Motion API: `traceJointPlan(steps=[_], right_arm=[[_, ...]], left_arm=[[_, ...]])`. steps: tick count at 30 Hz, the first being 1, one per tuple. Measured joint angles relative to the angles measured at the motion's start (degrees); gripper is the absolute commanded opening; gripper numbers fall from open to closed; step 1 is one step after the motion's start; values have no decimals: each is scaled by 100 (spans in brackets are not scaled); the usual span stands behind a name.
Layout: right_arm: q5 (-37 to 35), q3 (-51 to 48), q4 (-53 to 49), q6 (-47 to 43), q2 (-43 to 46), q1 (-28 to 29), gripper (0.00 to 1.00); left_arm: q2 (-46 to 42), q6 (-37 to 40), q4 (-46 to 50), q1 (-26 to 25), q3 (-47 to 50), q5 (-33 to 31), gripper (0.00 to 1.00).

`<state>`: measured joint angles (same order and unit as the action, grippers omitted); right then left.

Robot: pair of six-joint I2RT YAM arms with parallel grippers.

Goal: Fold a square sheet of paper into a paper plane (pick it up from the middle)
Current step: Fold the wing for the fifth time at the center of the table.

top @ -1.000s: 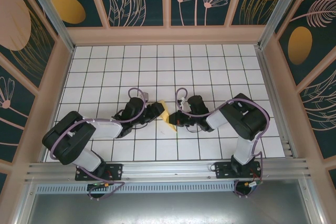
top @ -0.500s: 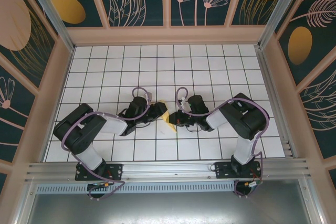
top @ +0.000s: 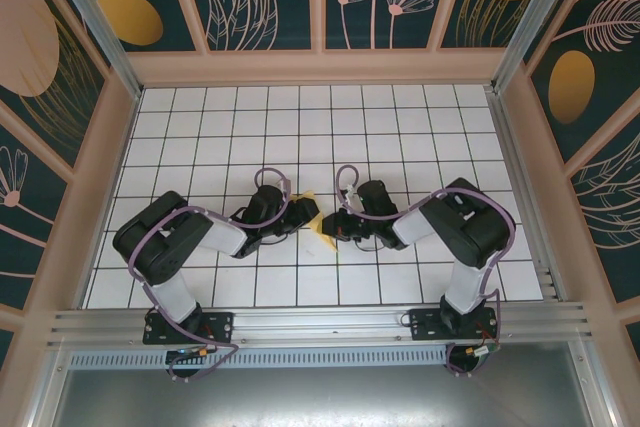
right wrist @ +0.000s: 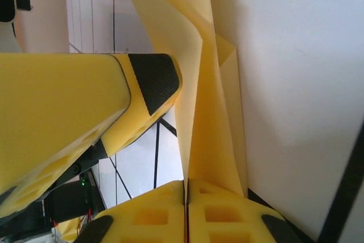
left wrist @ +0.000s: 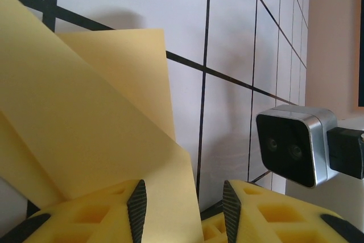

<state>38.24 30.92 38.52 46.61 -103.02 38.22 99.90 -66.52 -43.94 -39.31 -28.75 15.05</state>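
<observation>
White gridded tabletop (top: 400, 117). Right gripper (right wrist: 185, 189) pinched tight on lower fold of paper sheet (right wrist: 205, 112). Left gripper (left wrist: 181, 200) half open, sheet edge between fingers, unclamped. Sheet partly folded, mid-table between both grippers.

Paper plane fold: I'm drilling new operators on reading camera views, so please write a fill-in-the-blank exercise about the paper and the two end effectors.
1. In the right wrist view, the right end effector is ___ on the paper.
2. In the left wrist view, the left end effector has its jaws ___.
3. Seen from above, the paper sits ___ the two end effectors on the table.
Missing words: shut; open; between.
</observation>
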Motion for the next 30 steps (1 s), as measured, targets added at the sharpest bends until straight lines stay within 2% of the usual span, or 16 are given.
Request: traceJointPlan(steps=[12,16,18,26,30], right_arm=[[-192,11,-1110,-350,520,0,15],[-282,11,-1213,-435,520,0,5],[-299,11,-1233,-433,520,0,4],[-363,11,-1502,-601,748,0,24],[-413,11,-1843,-866,984,0,30]], left_arm=[[24,-11,118,4,-83,17,41],[28,-11,212,7,-127,20,41],[28,-9,229,4,-140,20,41],[28,9,328,4,-186,22,40],[28,11,361,4,-201,22,40]])
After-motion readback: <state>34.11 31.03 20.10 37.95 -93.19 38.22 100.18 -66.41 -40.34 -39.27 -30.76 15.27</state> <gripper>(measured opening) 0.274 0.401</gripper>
